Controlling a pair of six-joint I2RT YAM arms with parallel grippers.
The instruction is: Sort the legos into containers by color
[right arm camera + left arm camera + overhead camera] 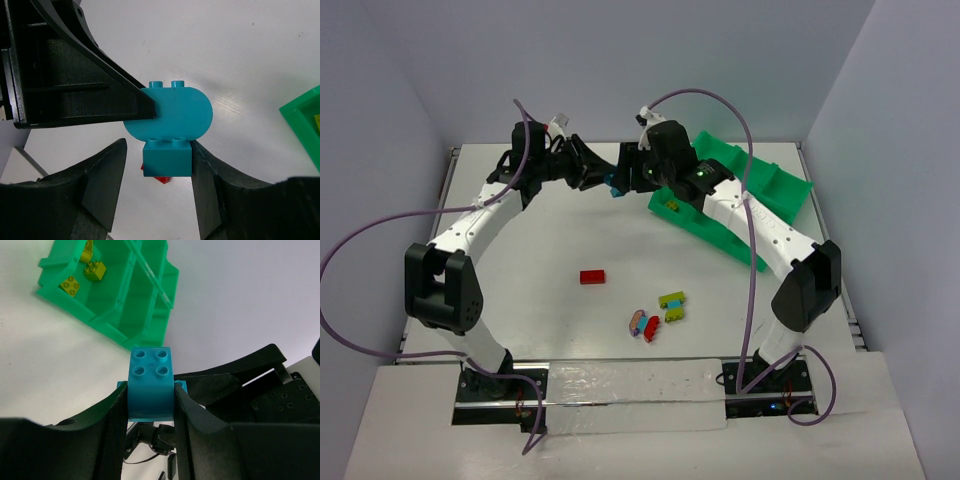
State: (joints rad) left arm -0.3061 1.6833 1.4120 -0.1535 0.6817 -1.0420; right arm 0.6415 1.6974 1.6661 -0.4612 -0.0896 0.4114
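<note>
Nearest to the arm bases, loose legos are seen on the white bench [520, 300]: a small cluster [642, 325] of pinkish, red and cyan-blue pieces, just beside it two olive-yellow legos [671, 299], and a little farther a single red lego [592, 277] lying alone. Beyond them, both arms are bent inward and the two grippers are seen meeting over the far part of the bench. A cyan-blue lego [150, 385] is clenched between the fingers [112, 425] of the left gripper [150, 395], with its four studs turned to the wrist camera. The right gripper [159, 150] is placed around the square lower part of the same lego with its jaws apart: one finger is touching it, while a gap is seen at the other. Farthest, just to the right of the grippers, the green tray [780, 185] of containers is set at an angle to the bench edges, and three yellow legos [95, 271] are lying in one of its compartments.
</note>
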